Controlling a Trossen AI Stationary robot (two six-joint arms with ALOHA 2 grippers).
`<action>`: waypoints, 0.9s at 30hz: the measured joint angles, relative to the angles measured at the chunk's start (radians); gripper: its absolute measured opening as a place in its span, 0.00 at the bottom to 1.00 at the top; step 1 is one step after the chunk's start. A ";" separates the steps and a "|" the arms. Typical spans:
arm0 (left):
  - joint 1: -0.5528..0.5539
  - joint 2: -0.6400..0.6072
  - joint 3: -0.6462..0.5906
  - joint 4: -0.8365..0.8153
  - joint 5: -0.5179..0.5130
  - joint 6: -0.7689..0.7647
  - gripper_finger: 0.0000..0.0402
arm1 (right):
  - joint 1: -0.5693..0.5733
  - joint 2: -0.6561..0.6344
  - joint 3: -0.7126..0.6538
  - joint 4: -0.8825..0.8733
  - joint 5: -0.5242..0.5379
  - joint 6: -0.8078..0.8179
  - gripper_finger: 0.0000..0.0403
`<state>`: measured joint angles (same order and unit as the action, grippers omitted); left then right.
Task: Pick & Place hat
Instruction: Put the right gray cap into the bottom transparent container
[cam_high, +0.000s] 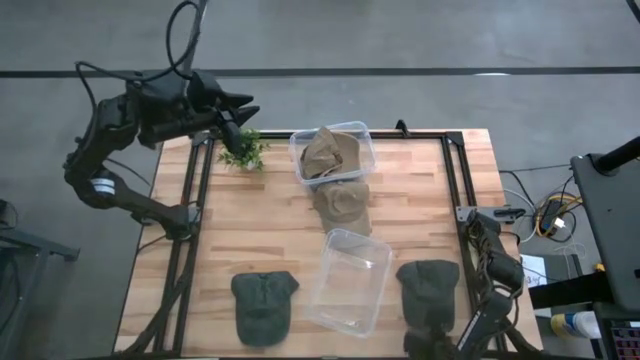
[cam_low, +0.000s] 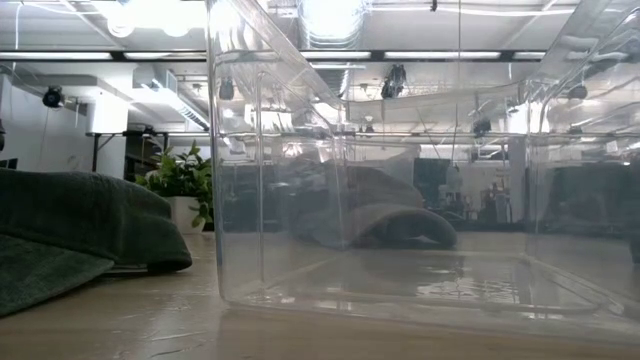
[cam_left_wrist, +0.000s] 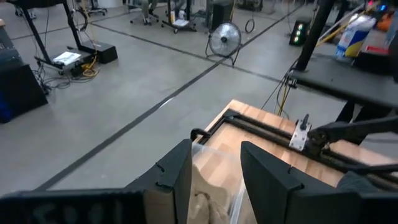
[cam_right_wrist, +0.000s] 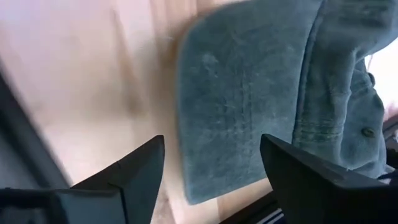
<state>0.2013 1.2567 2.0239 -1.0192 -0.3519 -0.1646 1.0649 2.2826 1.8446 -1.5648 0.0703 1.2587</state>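
Two tan hats show in the high view: one fills the far clear bin (cam_high: 333, 152), the other tan hat (cam_high: 343, 205) lies on the table just in front of it. An empty clear bin (cam_high: 350, 282) sits near the front, with a dark green hat (cam_high: 263, 305) to its left and another dark green hat (cam_high: 428, 285) to its right. My right gripper (cam_right_wrist: 214, 168) is open, its fingers standing either side of that right hat's brim (cam_right_wrist: 242, 106), just above it. My left gripper (cam_left_wrist: 214, 180) is open and raised near the far-left corner, facing the far bin (cam_left_wrist: 211, 199).
A small potted plant (cam_high: 240, 150) stands at the far-left corner, right below my left gripper (cam_high: 248, 110). Black rails (cam_high: 455, 180) run along the table's left and right sides. In the low view the empty bin (cam_low: 400, 200) fills the front, the left green hat (cam_low: 70, 225) beside it.
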 joint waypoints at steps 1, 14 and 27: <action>0.000 -0.004 0.000 0.005 0.000 -0.002 0.33 | -0.002 0.000 -0.013 0.000 -0.015 -0.004 0.63; 0.000 -0.050 0.000 0.020 0.000 -0.038 0.33 | -0.015 -0.004 -0.004 -0.027 -0.037 -0.028 0.04; 0.000 -0.068 0.000 0.110 0.048 -0.044 0.33 | -0.079 -0.270 0.062 0.006 0.078 0.213 0.02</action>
<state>0.2012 1.1892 2.0239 -0.9087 -0.3040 -0.2082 0.9862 2.0125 1.9063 -1.5589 0.1486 1.4721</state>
